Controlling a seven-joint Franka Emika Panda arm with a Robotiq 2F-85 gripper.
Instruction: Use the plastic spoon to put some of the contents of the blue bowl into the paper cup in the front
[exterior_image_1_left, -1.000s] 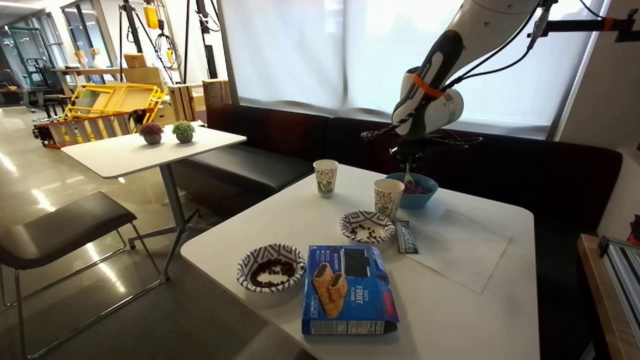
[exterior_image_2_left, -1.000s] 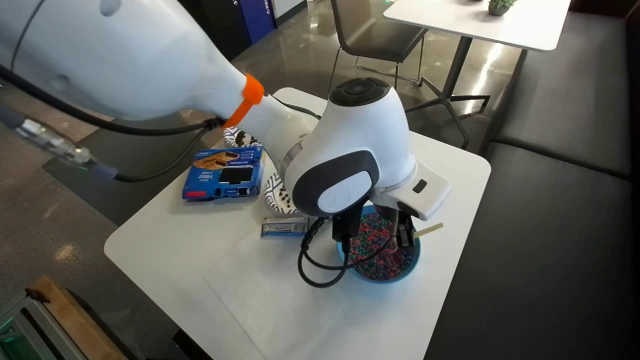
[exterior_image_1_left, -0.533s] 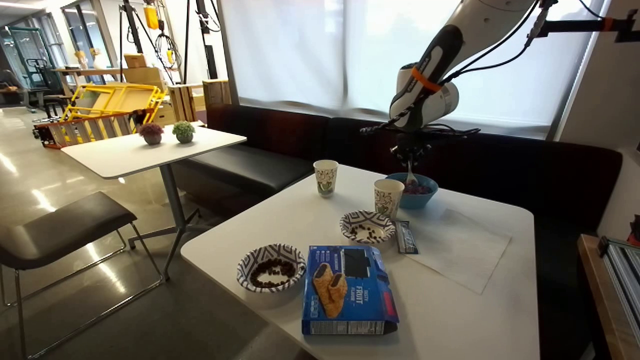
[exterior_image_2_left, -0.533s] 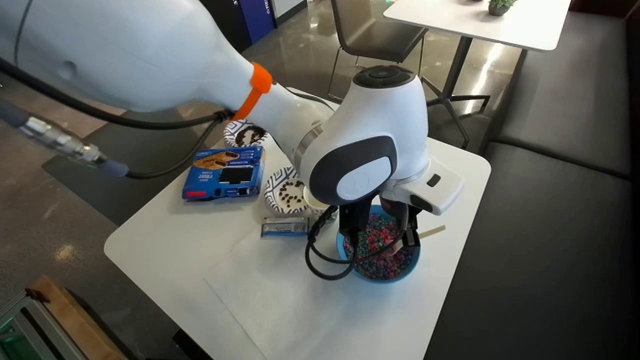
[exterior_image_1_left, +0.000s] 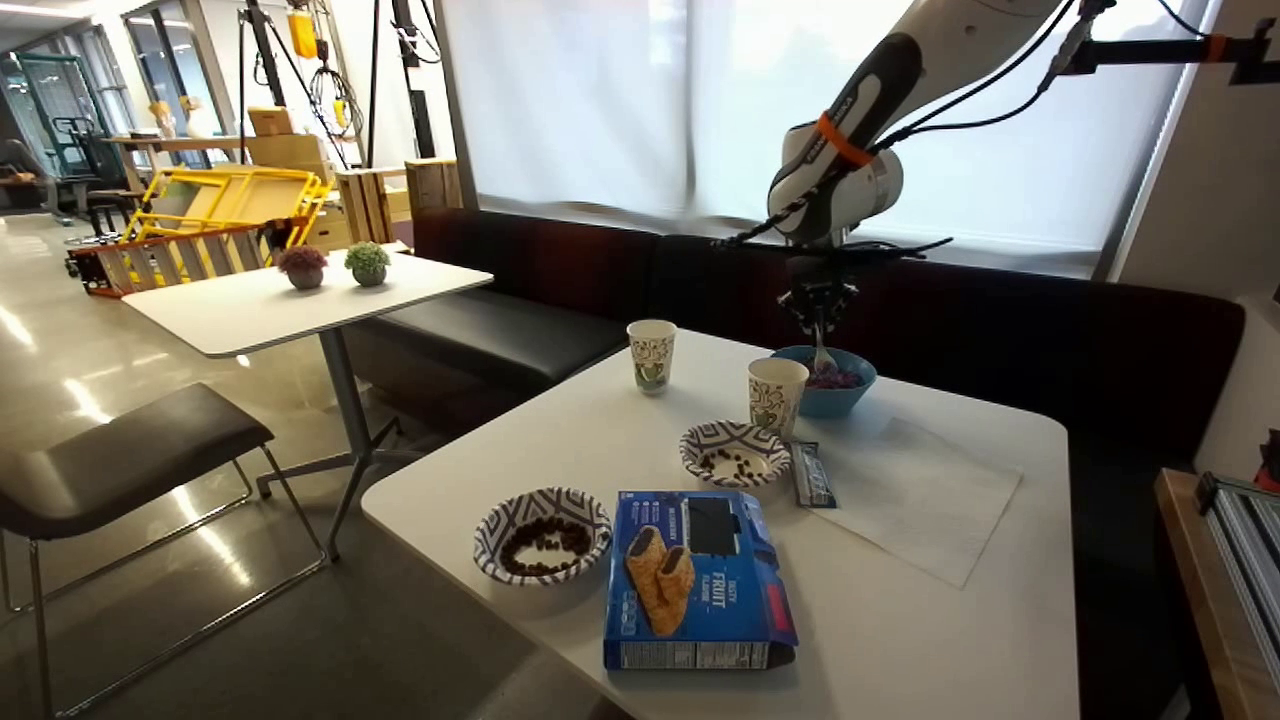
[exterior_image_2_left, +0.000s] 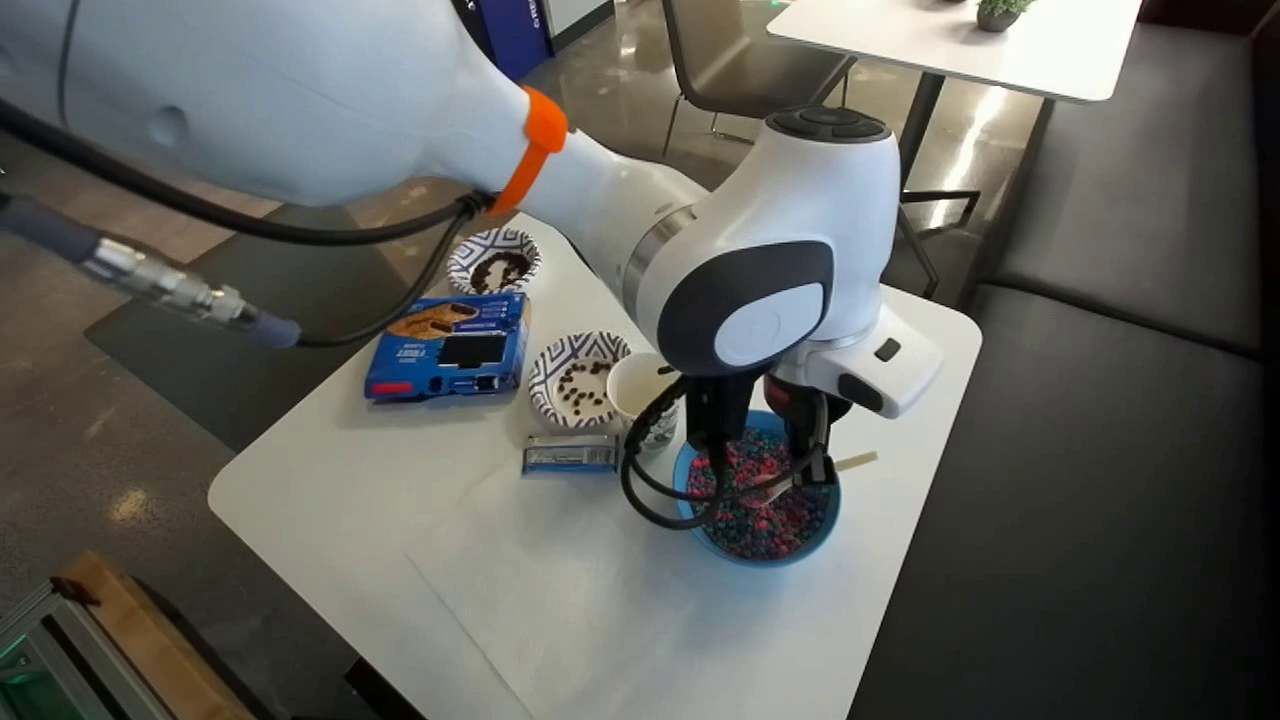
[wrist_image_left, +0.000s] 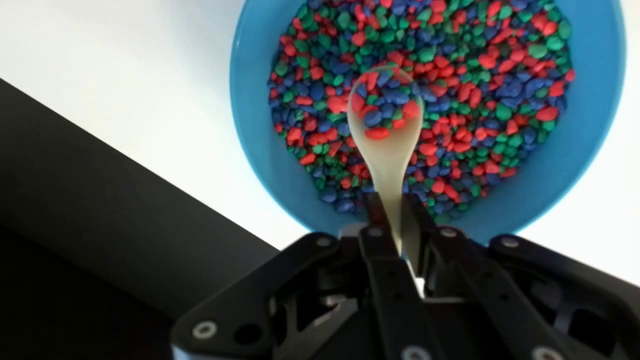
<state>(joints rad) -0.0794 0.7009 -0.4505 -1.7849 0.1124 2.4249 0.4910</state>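
My gripper (wrist_image_left: 391, 205) is shut on the handle of the whitish plastic spoon (wrist_image_left: 386, 160), which points forward between its fingers. Several red, blue and green bits lie in the spoon's scoop. Beneath it is the light-blue bowl (wrist_image_left: 255, 100), filled with the same coloured bits; whether the scoop touches them I cannot tell. In both exterior views the gripper hangs over the bowl (exterior_image_1_left: 845, 402), and the spoon's handle end (exterior_image_2_left: 857, 461) sticks out behind the fingers. Two patterned paper cups show in an exterior view: one cup (exterior_image_1_left: 777, 400) beside the bowl, another cup (exterior_image_1_left: 652, 355) farther off.
Two patterned dishes, a nearer dish (exterior_image_1_left: 542, 535) and a dish (exterior_image_1_left: 735, 453) by the cup, hold dark bits. A blue box (exterior_image_1_left: 700, 580) lies beside them. A wrapped bar (exterior_image_1_left: 813, 475) and a white paper sheet (exterior_image_1_left: 915, 500) are on the table too.
The wrist has swung and tilted over the bowl, and the hand has risen a little. The spoon's scoop shows more clearly above the bowl's rim. Cups, dishes and bowl have stayed put.
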